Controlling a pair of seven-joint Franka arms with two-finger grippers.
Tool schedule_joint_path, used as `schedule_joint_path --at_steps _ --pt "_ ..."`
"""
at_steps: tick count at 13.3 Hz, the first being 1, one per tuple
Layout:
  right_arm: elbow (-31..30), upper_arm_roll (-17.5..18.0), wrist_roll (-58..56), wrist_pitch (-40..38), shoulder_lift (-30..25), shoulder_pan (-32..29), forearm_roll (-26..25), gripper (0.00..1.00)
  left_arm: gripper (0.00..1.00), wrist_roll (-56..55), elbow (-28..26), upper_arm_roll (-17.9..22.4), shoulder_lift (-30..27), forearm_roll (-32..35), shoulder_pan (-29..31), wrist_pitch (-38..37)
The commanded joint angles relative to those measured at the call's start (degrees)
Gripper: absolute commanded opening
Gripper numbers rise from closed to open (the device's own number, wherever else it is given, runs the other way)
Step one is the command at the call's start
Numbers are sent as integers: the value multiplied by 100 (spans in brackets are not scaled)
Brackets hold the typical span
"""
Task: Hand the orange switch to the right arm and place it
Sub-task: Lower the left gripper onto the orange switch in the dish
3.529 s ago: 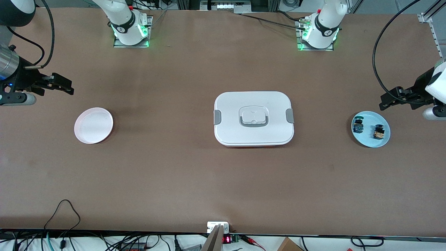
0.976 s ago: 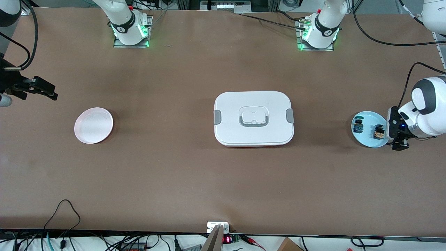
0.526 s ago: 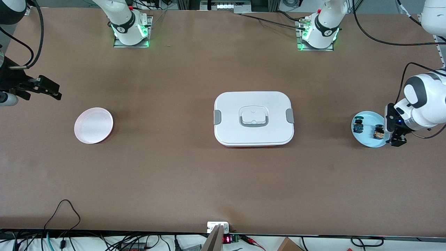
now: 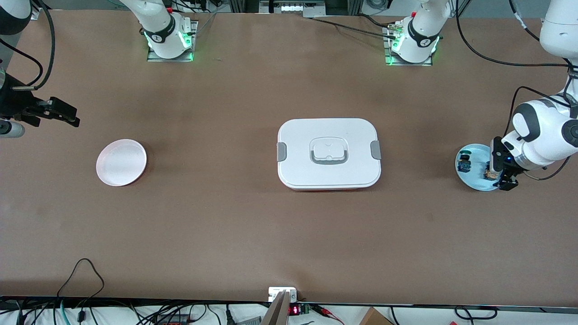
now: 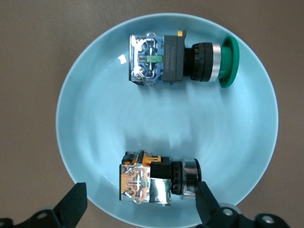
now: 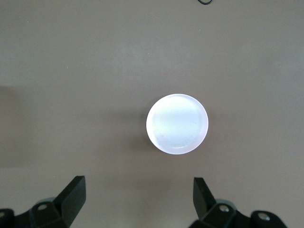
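Observation:
The orange switch lies on its side on the light blue plate near the left arm's end of the table. My left gripper is open just over it, with one finger on each side of the switch and neither touching it. In the front view the left gripper partly hides the orange switch. My right gripper is open and empty in the air at the right arm's end of the table, waiting. It shows in the right wrist view.
A blue-green switch with a green button lies on the same blue plate. An empty pale pink plate sits near the right arm's end. A white lidded box with grey clasps stands mid-table.
My left gripper has swung down from the table's end onto the blue plate and closed in over the orange switch. The right gripper has drifted only slightly.

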Motion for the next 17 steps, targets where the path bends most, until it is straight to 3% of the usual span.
schedule_joint_path --at_steps 1,12,17 --pt "13 12 -15 -73 -51 -2 -5 100 100 48 20 -135 73 4 153 84" --pt "-32 20 -42 -117 -69 -2 -23 100 100 57 73 -302 -85 13 162 -233" --pt "-23 20 -42 -73 -69 7 -67 100 100 31 73 -548 47 -224 680 -233"
